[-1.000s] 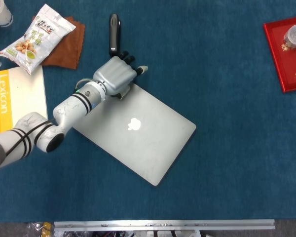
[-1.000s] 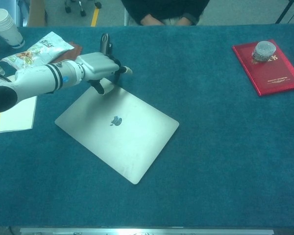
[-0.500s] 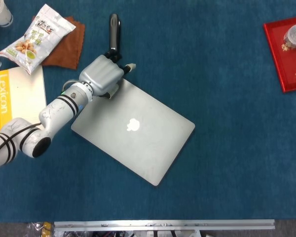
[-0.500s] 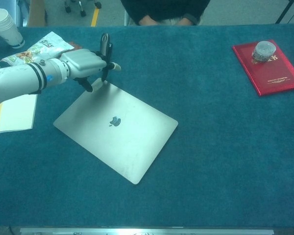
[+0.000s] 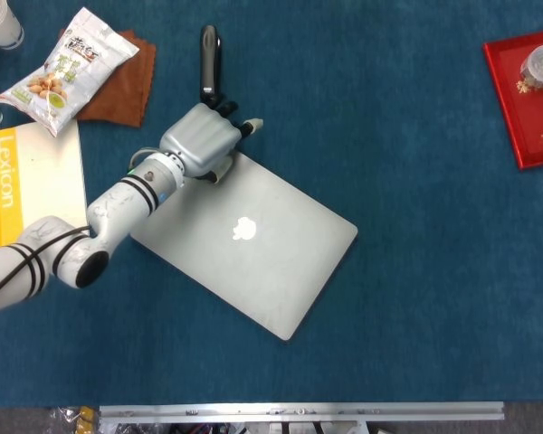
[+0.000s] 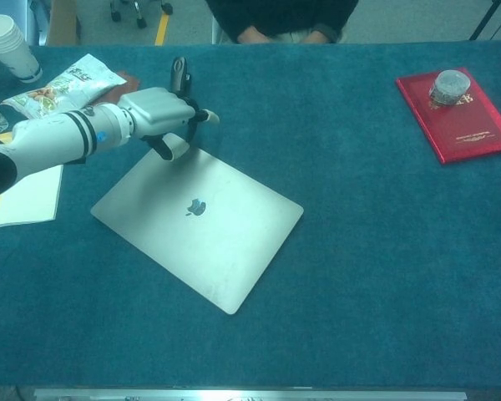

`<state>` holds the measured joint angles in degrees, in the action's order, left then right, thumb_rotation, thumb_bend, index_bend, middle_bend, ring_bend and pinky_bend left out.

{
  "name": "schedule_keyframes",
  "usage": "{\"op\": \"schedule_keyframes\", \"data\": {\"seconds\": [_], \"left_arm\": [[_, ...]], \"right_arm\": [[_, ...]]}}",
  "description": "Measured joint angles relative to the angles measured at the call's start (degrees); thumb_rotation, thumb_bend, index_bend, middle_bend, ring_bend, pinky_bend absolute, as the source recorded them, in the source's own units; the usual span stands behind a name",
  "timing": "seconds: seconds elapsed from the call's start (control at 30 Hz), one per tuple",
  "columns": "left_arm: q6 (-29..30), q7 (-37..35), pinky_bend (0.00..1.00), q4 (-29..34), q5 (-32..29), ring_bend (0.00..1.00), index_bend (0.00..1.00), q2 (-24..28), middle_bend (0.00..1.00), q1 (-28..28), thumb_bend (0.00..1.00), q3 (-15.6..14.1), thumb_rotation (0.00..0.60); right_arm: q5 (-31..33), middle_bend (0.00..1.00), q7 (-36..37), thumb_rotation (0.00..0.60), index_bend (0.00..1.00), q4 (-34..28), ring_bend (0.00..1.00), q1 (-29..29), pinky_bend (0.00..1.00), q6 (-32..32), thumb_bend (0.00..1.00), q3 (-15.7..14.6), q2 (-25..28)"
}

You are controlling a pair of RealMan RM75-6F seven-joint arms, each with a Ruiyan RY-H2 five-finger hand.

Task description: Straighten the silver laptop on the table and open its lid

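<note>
Worktop (image 6: pixel 384 276): a blue-green cloth is covering it, and the near edge is showing along the bottom of both views.
Silver laptop (image 5: pixel 253 244): it is lying flat and closed at left of centre, logo up, sitting askew so that one corner is pointing toward the near edge (plainly not yet square).
Left hand (image 5: pixel 204 140): it is resting at the laptop's far-left corner with its fingers curled down over that edge; whether they are actually gripping or only pressing, I cannot tell.
Right hand: it is not showing in either view.
Step in hand: by my reading, the straightening is under way and the lid is still waiting.
Next move: it is probably calling for a steady push or drag at that corner, turning the laptop until its edges are running parallel with the worktop edge.
Far side: a black handled object (image 5: pixel 209 59) is lying just beyond the hand, a snack bag (image 5: pixel 68 68) far left, a red book (image 5: pixel 525 95) far right.
</note>
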<state>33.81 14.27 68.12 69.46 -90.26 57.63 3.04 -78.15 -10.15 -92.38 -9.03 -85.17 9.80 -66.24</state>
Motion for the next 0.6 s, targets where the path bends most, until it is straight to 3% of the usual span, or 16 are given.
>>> {"op": "schedule_keyframes", "data": {"seconds": [0.6], "left_arm": [[-0.78,1.24,0.06,-0.96,-1.24,0.09,0.09,-1.10,0.36,0.55,0.55,0.04,0.504]], "right_arm": [[0.12,0.10,1.54,0.600,0.00,0.82,0.00,0.30,0.24,0.24,0.10,0.10,0.25]]}}
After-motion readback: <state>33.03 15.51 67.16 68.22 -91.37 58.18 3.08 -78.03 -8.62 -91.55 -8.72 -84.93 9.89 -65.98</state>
